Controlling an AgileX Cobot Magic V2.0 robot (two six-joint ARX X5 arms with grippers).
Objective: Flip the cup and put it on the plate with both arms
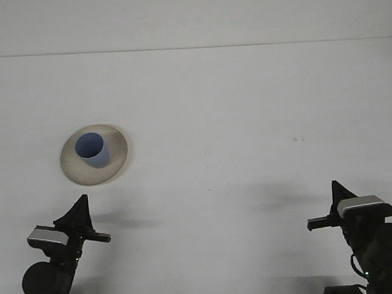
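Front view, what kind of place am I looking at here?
Probably a robot test bench or lab workspace, not a kitchen. A bare white tabletop holds only a round beige plate with an upright light blue cup on it, and two black robot grippers, left and right, sit at the near edge.

Two black arms are showing near: the left arm (53, 264) and right arm (377, 238) each wearing a silver-grey camera block and pointed black fins
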